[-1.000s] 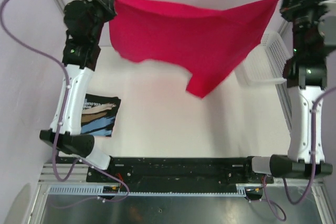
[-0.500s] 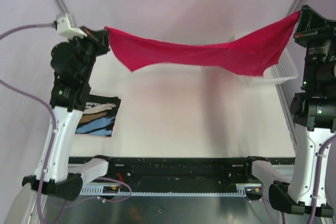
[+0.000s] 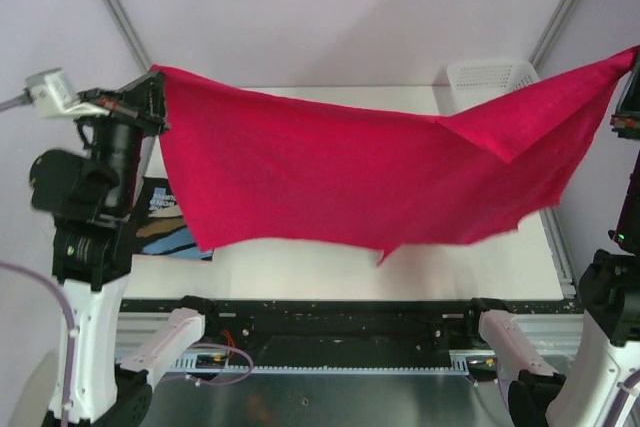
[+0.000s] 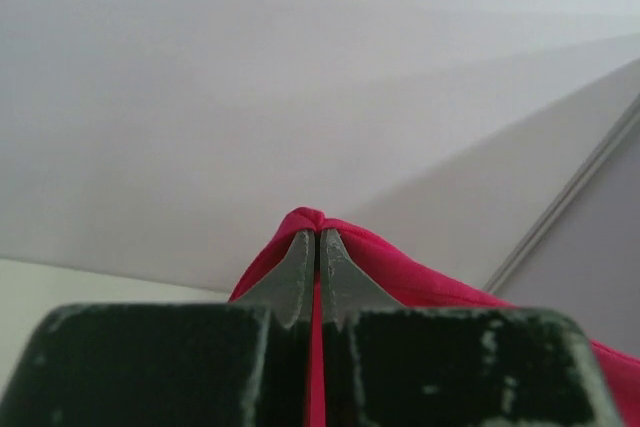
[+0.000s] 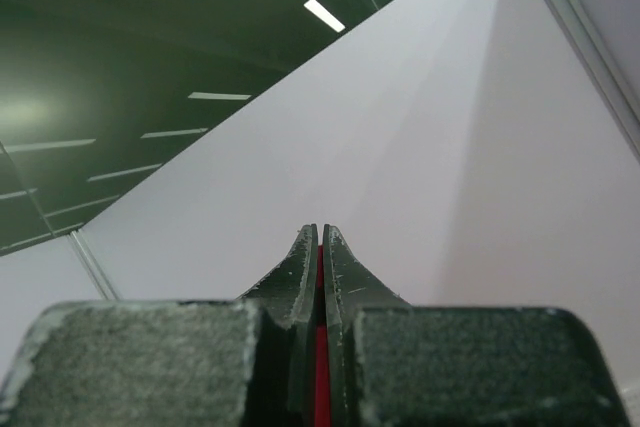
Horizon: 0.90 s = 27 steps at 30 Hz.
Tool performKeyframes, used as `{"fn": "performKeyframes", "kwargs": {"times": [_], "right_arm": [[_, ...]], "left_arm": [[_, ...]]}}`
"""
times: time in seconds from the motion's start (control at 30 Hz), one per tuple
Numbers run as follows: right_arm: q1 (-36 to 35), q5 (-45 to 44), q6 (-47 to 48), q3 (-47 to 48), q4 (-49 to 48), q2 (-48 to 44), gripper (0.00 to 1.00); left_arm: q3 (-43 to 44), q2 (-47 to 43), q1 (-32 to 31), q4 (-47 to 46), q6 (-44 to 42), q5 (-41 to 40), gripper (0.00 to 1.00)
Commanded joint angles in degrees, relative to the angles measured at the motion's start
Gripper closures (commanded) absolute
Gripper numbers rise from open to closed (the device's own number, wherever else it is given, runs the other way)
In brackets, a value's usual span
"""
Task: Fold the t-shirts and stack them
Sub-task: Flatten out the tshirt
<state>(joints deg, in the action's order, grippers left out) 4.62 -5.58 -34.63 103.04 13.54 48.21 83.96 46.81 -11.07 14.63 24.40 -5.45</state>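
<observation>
I've got left tool (image 4: 318, 239) & right tool (image 5: 320, 232) both pinched on pink tee (image 3: 350, 177) corners — stretched wide above the bench (image 3: 300, 267) so it lays flat imo.

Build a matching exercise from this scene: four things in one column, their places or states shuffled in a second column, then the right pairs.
1. crimson t-shirt
2. black t-shirt
3. white mesh basket
4. left fingers

A. at the far right corner of the table
B. shut on a pinch of red cloth
C. spread out in the air, off the table
D. lying on the table's left side

Pairs: 1-C, 2-D, 3-A, 4-B
</observation>
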Motion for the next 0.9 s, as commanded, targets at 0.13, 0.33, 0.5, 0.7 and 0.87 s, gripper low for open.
{"fn": "performKeyframes", "kwargs": {"times": [0.13,0.33,0.5,0.7,0.87], "right_arm": [[-0.8,4.5,0.7,-4.7,-9.8,16.9,1.0],[-6.4,4.4,6.7,-5.9,-17.6,35.7,1.0],[-8.2,4.7,9.0,-1.7,-20.2,54.7,1.0],[-8.6,6.1,9.5,10.0,-16.2,73.9,1.0],[-8.9,5.8,9.7,16.6,-14.0,82.2,1.0]], "left_arm": [[2.3,21.7,0.4,1.9,-0.4,-8.2,1.0],[6.6,42.1,1.4,-0.3,2.4,-7.9,1.0],[11.9,58.9,2.1,-2.4,3.9,-7.2,1.0],[21.2,74.9,3.2,-4.1,3.4,-2.5,1.0],[27.0,81.9,3.9,-4.2,3.3,-1.3,1.0]]}}
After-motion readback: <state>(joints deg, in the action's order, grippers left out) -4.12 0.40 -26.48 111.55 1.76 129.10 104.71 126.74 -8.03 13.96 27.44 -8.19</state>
